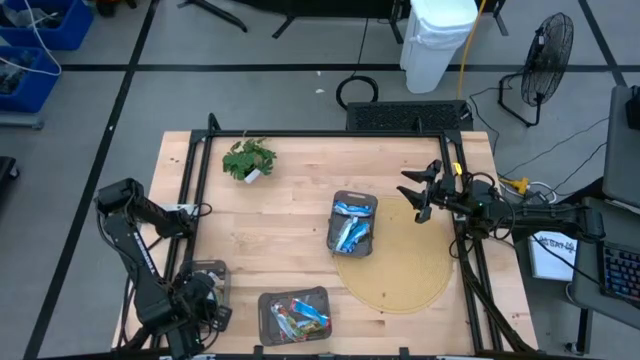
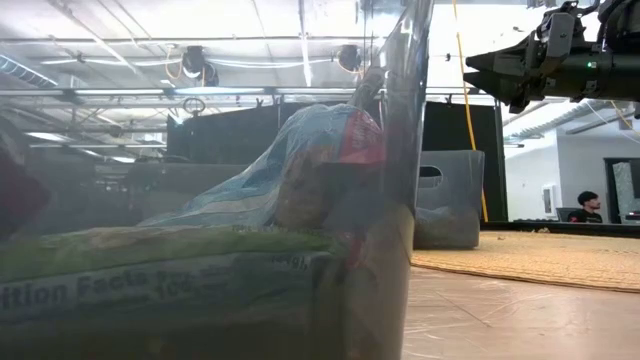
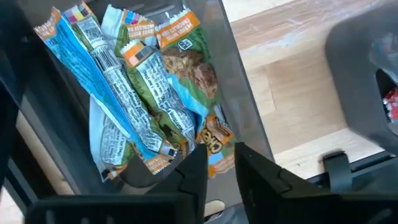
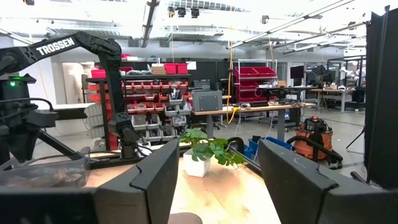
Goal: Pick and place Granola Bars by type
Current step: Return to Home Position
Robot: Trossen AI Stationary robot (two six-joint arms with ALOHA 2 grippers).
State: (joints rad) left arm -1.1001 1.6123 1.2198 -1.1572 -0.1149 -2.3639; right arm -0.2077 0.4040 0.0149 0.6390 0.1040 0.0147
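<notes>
Open table is left between the plant sprig and the central bin. The near edge is taken up by a second bin and a third bin. The far edge of the mat is overhung by the right pincer.

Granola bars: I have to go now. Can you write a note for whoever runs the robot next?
Left end effector: slightly open, empty, low over the front-left bin.
Right end effector: open, empty, raised by the right edge of the table.
Where the bars are: some in that bin, others in the front-middle bin, blue bars in the centre bin. The high view shows none loose.
Done: sorting looks finished.
Left: bring both arms home.
</notes>
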